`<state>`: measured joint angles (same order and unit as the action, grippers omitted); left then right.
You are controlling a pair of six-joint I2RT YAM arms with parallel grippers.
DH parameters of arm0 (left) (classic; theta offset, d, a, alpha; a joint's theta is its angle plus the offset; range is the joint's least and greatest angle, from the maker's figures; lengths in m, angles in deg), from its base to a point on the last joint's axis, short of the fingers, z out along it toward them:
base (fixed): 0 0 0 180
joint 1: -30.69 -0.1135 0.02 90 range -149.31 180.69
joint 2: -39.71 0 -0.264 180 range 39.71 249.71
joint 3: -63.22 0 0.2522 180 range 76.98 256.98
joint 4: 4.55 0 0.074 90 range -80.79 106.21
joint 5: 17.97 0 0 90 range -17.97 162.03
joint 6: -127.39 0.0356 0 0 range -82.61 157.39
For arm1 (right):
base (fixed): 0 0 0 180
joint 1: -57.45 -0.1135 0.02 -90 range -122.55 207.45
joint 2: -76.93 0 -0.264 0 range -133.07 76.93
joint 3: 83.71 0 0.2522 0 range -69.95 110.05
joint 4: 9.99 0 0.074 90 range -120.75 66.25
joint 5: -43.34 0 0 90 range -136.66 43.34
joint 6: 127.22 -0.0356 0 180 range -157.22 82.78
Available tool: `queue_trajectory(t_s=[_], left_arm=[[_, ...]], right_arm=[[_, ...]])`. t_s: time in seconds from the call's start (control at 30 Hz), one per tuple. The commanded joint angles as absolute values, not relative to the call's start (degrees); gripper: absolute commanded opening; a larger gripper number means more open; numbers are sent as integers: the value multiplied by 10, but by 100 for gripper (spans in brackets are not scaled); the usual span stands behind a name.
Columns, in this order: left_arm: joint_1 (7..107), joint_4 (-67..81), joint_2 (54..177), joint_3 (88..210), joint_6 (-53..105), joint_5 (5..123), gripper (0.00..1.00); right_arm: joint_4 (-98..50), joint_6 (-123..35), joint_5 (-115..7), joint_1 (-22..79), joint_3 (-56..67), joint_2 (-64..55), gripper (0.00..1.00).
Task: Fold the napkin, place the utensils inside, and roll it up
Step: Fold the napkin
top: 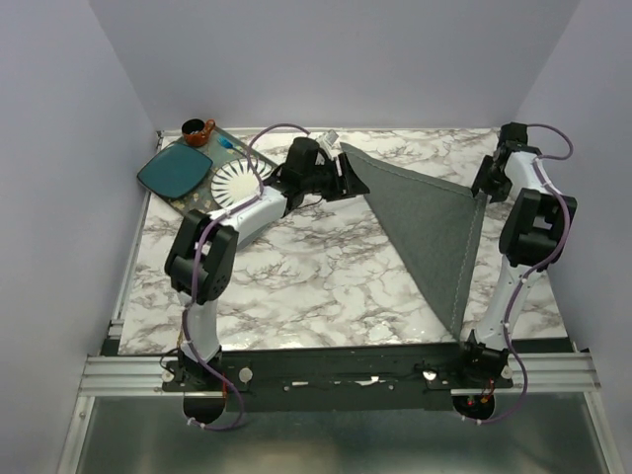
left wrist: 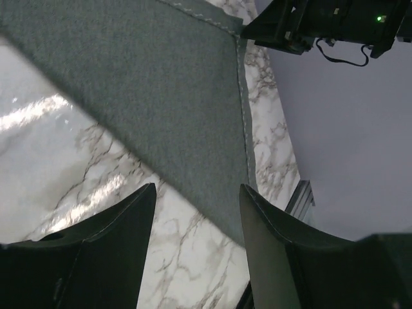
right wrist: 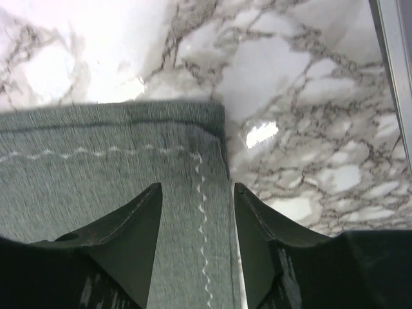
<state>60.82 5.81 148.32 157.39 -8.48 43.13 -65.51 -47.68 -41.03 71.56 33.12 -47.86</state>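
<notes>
1. Top external view: napkin [top: 425,227] spans a taut-looking triangle from left end effector [left wrist: 196,193] to right end effector [right wrist: 196,190], its lowest corner down by the tabletop [top: 296,276] near edge, right side.
2. Wrist views: each end effector's fingers stand moderately apart with cloth lying on the table beyond the fingertips. Neither pinches it.
3. White plate [top: 237,183] and teal plate [top: 176,170] sit far left, apart from the napkin.

Far-left corner of my worktop [top: 296,281]: crockery, grouped.
White marble with grey veins. A dark tray [top: 215,150] carries a teal square plate [top: 175,170], with a white ribbed plate [top: 240,182] just beside it on its right. A small brown cup [top: 197,131] sits at the tray's far edge. Plain grey walls all round.
</notes>
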Motion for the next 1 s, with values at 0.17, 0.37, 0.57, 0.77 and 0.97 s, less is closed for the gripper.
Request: queue_trajectory(t_s=[0.17, 0.37, 0.57, 0.77, 0.97], left_arm=[[610, -163, 1646, 1674, -247, 364, 53], [611, -203, 1641, 1654, -256, 368, 50], [611, -157, 1617, 1647, -210, 392, 49], [612, -135, 1606, 1660, -194, 399, 49], [612, -136, 1602, 1659, -191, 409, 49]], right_arm=[[-676, -460, -408, 729, 414, -538, 51], [-678, -454, -419, 731, 427, -553, 44], [-680, -452, -421, 734, 436, -568, 43], [-688, -450, -424, 734, 463, -579, 33], [-691, -445, -427, 734, 467, -582, 18]])
